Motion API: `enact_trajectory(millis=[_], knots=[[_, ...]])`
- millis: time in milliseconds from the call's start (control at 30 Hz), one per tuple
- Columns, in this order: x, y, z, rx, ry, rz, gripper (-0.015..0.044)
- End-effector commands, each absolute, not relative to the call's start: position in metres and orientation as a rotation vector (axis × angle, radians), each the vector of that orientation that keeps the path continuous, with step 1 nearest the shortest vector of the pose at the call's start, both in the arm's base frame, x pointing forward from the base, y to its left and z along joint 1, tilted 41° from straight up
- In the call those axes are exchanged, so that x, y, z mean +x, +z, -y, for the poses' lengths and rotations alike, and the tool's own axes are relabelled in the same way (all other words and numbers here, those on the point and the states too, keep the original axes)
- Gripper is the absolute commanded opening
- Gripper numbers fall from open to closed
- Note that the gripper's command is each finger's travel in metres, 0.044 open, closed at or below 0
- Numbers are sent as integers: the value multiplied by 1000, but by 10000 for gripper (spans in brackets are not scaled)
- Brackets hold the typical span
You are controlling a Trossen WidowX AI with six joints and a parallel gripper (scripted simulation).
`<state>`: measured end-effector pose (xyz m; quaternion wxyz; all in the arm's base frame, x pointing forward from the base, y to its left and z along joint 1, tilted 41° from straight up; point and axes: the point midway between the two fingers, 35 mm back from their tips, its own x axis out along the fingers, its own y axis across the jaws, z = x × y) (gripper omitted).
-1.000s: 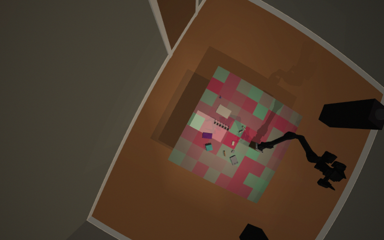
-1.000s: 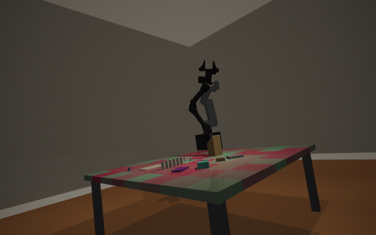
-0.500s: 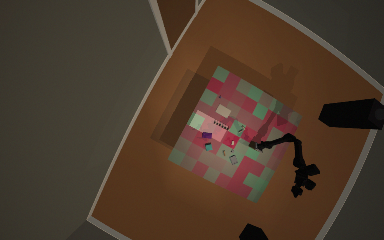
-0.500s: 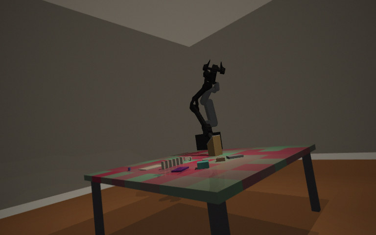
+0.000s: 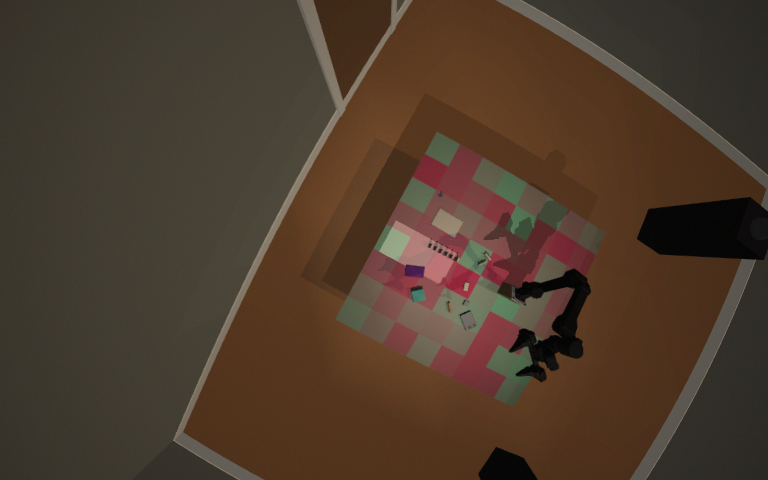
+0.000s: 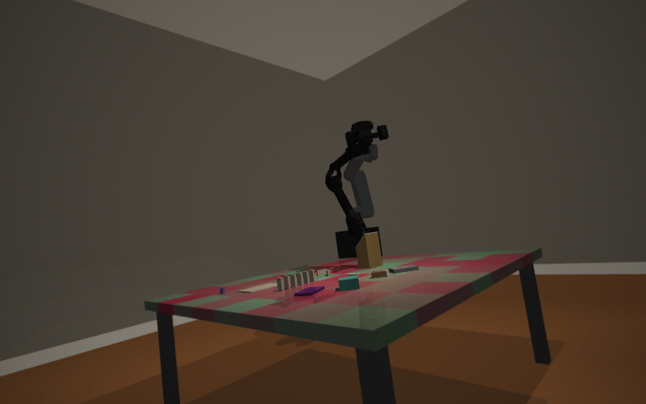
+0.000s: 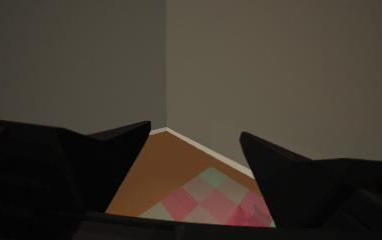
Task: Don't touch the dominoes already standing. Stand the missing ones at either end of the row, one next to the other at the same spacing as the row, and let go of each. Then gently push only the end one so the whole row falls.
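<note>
Pale as bone, the standing row (image 5: pixel 442 249) (image 6: pixel 293 280) ran just right of the centre of the top view, its slim pieces upright and apart. I judged them stiff and light, ready to topple at a brush. To its right and lower, a small pale piece (image 5: pixel 465 286) (image 6: pixel 353 273) lay low on the table; farther right and higher, a pale loose cluster (image 5: pixel 487 256) (image 6: pixel 325 273) sat beyond the row's lower-right end. I took these for the missing dominoes, though too small to be sure. Each would have wanted a light pinch across the broad faces, high up, and a level release. At lower right, my gripper (image 5: pixel 513 361) (image 6: pixel 365 134) (image 7: pixel 196 130) hung with its fingers wide apart and nothing between them, well away from the row.
</note>
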<state>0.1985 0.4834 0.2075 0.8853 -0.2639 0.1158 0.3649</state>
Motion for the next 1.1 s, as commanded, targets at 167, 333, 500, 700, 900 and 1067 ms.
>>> enact_trajectory(millis=[167, 333, 500, 700, 900, 1067], knots=[[272, 107, -405, -331, 424, -620, 440], [298, 67, -357, -207, 211, -760, 440], [317, 30, -303, -75, -30, -869, 440], [325, -7, -232, 82, -345, -951, 440], [317, -36, -160, 234, -687, -977, 440], [300, -53, -103, 347, -984, -953, 440]])
